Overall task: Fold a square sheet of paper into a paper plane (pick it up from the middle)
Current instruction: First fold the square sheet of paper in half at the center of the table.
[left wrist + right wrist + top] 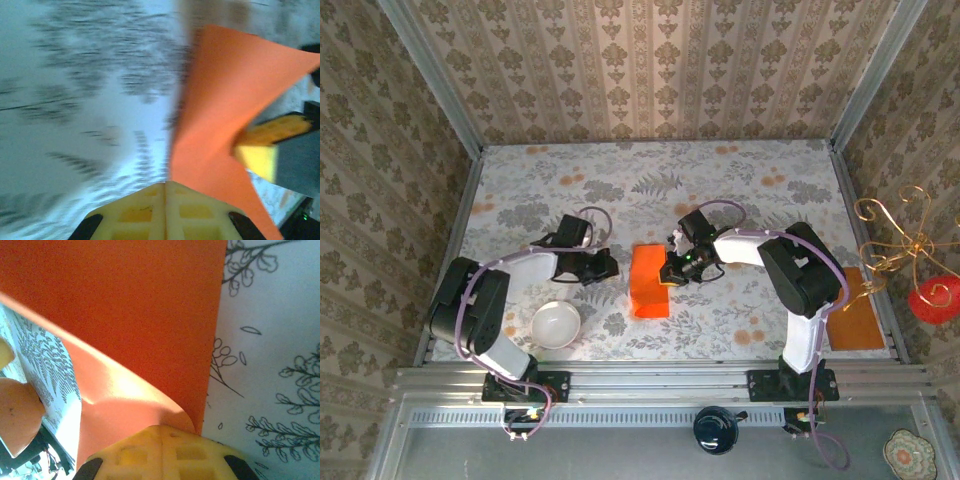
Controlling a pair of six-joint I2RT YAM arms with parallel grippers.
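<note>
The square sheet of paper [649, 283] lies mid-table as a bright orange upright rectangle, its right side raised. My right gripper [673, 269] is at that right edge. In the right wrist view the sheet [130, 315] curls up from the table into the tips of my right gripper [162, 429], which is shut on its edge. My left gripper [610, 268] sits just left of the paper. In the blurred left wrist view its jaws [165, 186] are pressed together with nothing between them, and the lifted sheet [220, 100] stands to their right with a yellow right-gripper finger [260, 150] against it.
A white bowl [556, 324] stands near the left arm's base. A duller brownish-orange rectangle [855, 310] lies at the right edge, beside a gold wire ornament with a red ball [932, 298]. Patterned walls close in the back and sides.
</note>
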